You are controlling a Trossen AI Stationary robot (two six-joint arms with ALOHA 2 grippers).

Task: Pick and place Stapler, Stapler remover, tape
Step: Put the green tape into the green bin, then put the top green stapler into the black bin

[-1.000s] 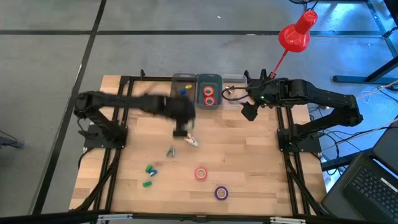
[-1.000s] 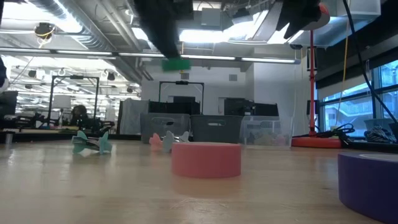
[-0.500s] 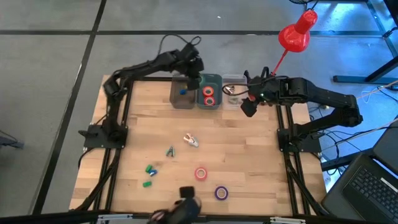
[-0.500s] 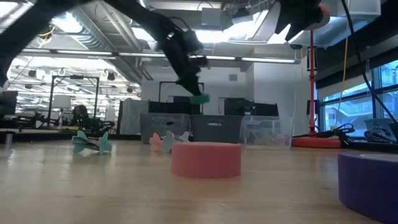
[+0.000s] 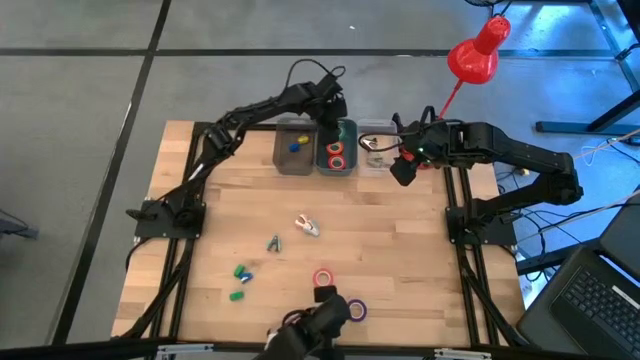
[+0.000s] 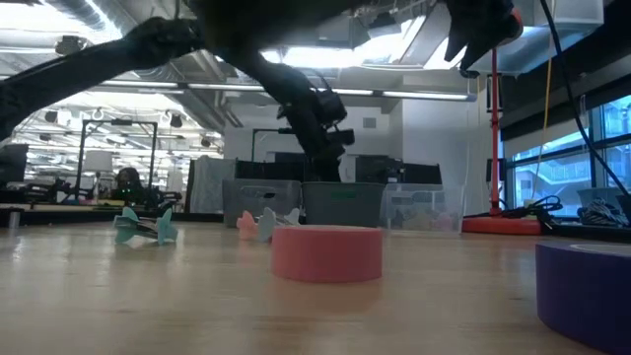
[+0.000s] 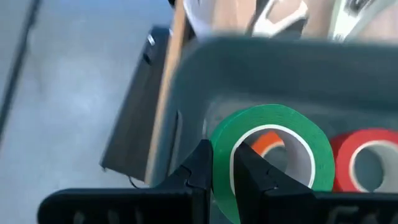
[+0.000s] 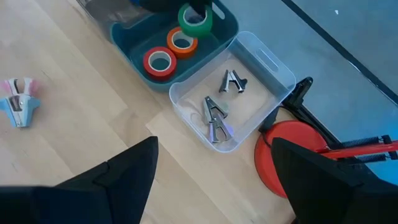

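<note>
Teal bin [image 8: 134, 34] under the left pincer [image 7: 224, 171] with red tape [image 8: 158, 62] and orange tape [image 8: 181, 42], clear bin [image 8: 273, 68] of staple removers [image 8: 214, 118] beneath the spread, raised right pincer [image 8: 214, 171], left pincer pinching green tape [image 7: 270, 149] over the teal bin, arm stretched far across the surface [image 5: 400, 250].

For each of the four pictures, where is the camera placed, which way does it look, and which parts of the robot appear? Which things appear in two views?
High view: above the table, looking straight down; both arms show.
Low view: at table-top height, looking level across the table; arms enter from above.
Left wrist view: on the left arm, over the teal bin; the left claw grips a green tape roll.
Right wrist view: on the right arm; the open right claw frames the clear bin.
Shared: the green roll and red roll show in both wrist views.
</note>
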